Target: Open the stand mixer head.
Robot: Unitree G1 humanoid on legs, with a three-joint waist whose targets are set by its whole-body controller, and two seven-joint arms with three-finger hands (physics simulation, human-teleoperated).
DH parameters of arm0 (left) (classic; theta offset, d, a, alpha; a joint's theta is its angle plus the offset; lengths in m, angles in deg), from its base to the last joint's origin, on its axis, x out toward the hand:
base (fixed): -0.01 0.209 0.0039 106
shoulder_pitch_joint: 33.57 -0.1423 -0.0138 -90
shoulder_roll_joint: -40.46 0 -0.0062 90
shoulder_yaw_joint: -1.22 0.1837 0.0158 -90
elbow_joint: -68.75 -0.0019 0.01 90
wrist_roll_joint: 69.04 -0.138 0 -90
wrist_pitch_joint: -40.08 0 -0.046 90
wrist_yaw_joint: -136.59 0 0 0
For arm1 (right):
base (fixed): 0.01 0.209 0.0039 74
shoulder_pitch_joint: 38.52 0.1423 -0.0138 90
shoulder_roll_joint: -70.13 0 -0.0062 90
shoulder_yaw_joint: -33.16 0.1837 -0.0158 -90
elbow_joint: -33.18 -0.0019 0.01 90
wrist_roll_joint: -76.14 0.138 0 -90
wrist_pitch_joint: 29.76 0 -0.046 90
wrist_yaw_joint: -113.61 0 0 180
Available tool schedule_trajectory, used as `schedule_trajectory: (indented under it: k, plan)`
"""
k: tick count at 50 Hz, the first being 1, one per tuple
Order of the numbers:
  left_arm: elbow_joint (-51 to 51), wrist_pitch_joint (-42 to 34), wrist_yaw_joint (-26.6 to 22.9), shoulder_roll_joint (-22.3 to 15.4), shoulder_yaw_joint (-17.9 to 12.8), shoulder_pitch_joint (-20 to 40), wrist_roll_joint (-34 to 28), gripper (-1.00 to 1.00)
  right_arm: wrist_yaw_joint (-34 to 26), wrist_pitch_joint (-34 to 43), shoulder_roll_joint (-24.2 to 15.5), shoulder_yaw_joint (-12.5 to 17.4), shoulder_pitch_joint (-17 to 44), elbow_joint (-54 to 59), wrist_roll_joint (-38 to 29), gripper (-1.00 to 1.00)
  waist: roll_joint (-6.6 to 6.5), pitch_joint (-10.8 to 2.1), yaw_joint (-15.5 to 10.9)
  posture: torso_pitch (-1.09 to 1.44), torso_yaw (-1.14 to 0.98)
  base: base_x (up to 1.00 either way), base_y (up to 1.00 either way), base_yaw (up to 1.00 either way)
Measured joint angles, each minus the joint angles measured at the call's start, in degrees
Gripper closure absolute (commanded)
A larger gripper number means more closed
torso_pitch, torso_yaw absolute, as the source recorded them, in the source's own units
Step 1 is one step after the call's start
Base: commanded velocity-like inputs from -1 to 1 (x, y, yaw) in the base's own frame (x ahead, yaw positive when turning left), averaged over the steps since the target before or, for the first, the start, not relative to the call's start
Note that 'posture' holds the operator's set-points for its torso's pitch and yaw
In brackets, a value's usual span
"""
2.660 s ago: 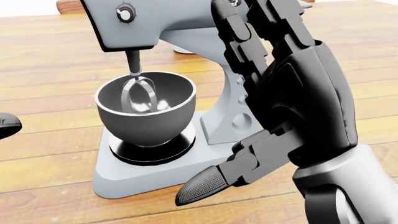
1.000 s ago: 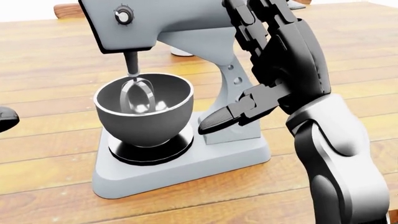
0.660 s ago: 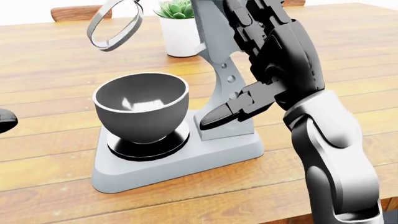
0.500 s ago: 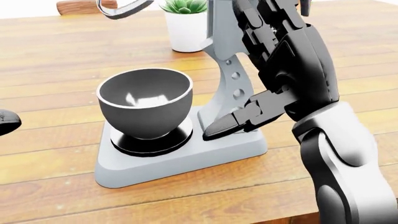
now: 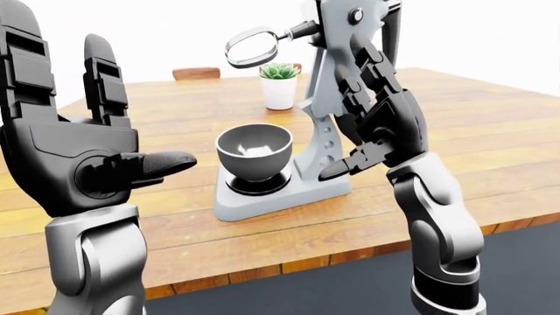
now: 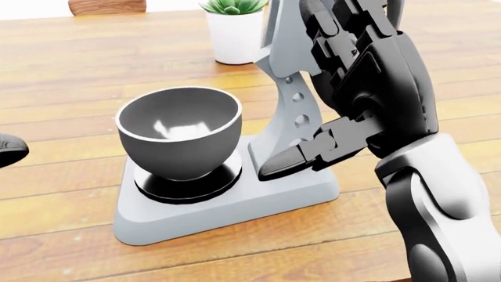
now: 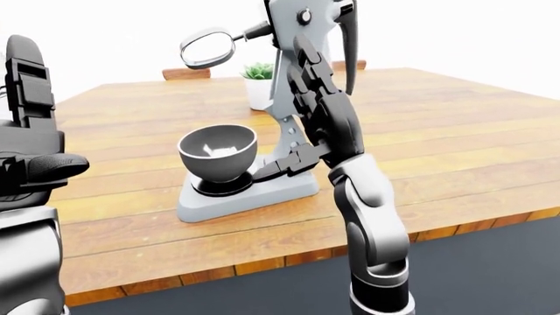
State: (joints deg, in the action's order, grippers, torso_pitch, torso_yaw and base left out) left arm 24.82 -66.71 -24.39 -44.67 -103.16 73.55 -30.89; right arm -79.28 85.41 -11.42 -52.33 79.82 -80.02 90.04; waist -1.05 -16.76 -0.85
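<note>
Partly hidden behind right hand (image 5: 376, 118): mixer head (image 7: 302, 20), tilted up, top cropped.

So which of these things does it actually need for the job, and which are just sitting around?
For the job:
- stand mixer, head tilted up
- right hand, open against the mixer's column

Just there:
- mixing bowl
- beater
- potted plant
- left hand, raised, open
- wooden table

Stand mixer head (image 7: 302, 20) now tilted fully up, beater (image 5: 251, 50) out of the bowl (image 6: 178, 130).
</note>
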Motion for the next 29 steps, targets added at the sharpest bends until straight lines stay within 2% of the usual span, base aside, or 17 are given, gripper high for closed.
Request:
schedule_trajectory:
  k: [29]
  plan:
    - [-0.2, 0.6, -0.4, -0.1, -0.4, -0.5, -0.2, -1.0, -0.6, -0.6, 0.3, -0.3, 0.3, 0.8, -0.5, -1.0, -0.06, -0.19, 0.3, -0.42, 0.0, 0.0, 0.0, 0.0]
